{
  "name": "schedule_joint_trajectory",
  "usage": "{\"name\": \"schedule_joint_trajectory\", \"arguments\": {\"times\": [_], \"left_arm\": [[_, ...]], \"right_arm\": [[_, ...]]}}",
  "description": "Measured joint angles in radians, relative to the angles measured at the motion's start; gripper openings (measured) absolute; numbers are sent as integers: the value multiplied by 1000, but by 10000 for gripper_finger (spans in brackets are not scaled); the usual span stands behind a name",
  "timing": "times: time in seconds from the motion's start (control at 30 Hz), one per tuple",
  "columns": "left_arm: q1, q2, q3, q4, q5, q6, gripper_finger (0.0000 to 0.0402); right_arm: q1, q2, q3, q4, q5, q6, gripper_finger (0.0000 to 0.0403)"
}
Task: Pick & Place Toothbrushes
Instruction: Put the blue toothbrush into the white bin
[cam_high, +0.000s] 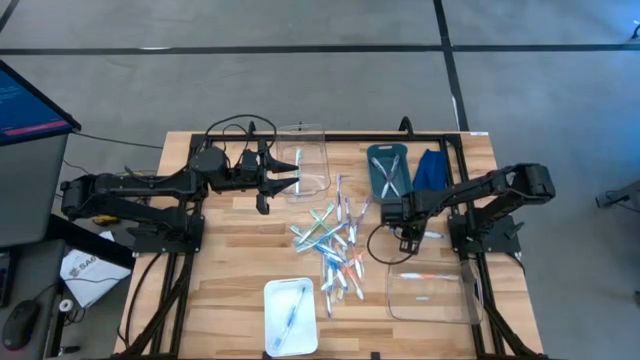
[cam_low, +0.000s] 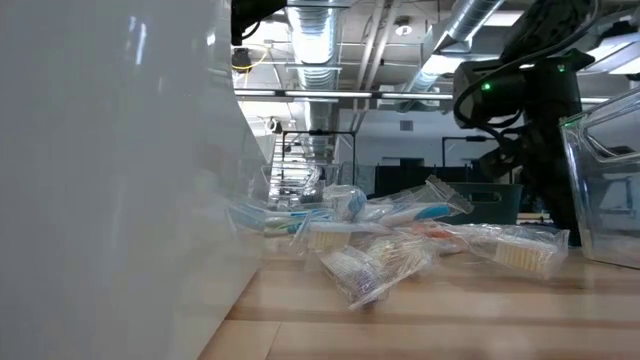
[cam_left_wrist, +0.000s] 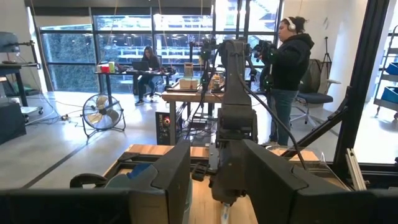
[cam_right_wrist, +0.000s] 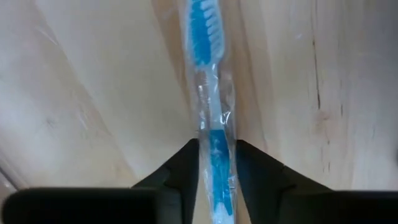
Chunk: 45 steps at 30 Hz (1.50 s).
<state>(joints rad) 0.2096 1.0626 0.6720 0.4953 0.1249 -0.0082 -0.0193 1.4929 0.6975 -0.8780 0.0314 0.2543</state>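
The right gripper (cam_right_wrist: 216, 163) was down at the wooden table (cam_high: 230, 270), its two fingers still closing around a blue toothbrush (cam_right_wrist: 208, 93) in a clear wrapper, at the handle's coloured grip section. Whether the brush was lifted or lay on the wood could not be told. In the high view this gripper (cam_high: 408, 236) sat just right of the pile (cam_high: 335, 245) of wrapped brushes in the table's middle, beside a clear tray (cam_high: 430, 297). The left gripper (cam_high: 290, 178) waited over another clear tray (cam_high: 310, 160), fingers apart, holding nothing. The brush looked light and stiff, but its film wrapper seemed slippery and loose, so a pinch on the thicker mid-handle, square across it, appeared the safest hold; a grip on wrapper alone would likely slide.
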Motion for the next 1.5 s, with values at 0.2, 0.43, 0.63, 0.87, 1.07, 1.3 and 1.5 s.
{"name": "schedule_joint_trajectory", "arguments": {"times": [0.2,0.43,0.63,0.87,1.07,1.3,1.5], "left_arm": [[0,0,0,-1,0,0,135],[0,0,0,-9,0,-8,135],[0,0,0,-9,0,-8,135],[0,0,0,-9,0,-8,135],[0,0,0,-9,0,-8,135],[6,0,0,-9,0,98,135],[9,0,0,-19,0,167,135]], "right_arm": [[-11,0,1,-5,4,0,21],[11,0,6,-50,7,37,4],[65,0,45,-173,12,62,1],[114,0,150,-233,58,95,0],[131,-1,295,-261,155,84,0],[129,-1,509,-312,349,52,0],[145,-36,678,-188,534,-12,0]]}}
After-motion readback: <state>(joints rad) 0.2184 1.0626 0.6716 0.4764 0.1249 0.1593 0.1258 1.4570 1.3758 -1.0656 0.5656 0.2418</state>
